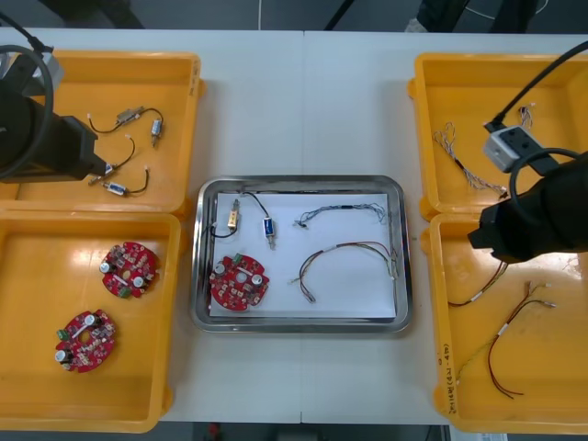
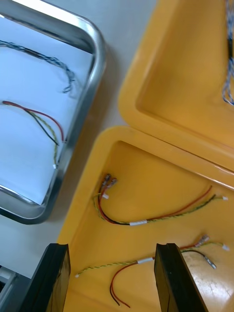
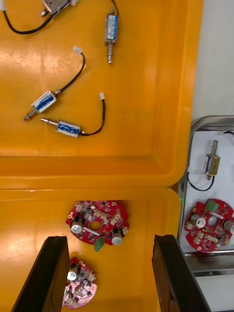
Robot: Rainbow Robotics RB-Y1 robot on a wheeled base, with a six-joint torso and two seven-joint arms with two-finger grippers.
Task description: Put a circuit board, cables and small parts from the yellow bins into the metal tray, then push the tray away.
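Observation:
The metal tray [image 1: 301,182] lies at the table's middle, white inside. It holds a red circuit board [image 1: 240,282], two small metal parts [image 1: 268,227] on black leads, a blue and white cable [image 1: 344,211] and a red and yellow cable [image 1: 347,257]. My left gripper [image 3: 109,241] hangs open over the two left bins, a red board [image 3: 97,224] just beyond its fingers. My right gripper [image 2: 111,251] hangs open over the near right bin, above red and yellow cables [image 2: 141,222]. In the front view the left arm [image 1: 46,142] is at the far left and the right arm [image 1: 537,220] at the right.
The near left bin [image 1: 28,276] holds two red boards [image 1: 130,269]. Several small metal parts [image 1: 115,188] lie in the far left bin [image 1: 188,119]. The far right bin [image 1: 432,138] holds blue and white cables [image 1: 464,165]. More red and yellow cables [image 1: 505,349] lie in the near right bin.

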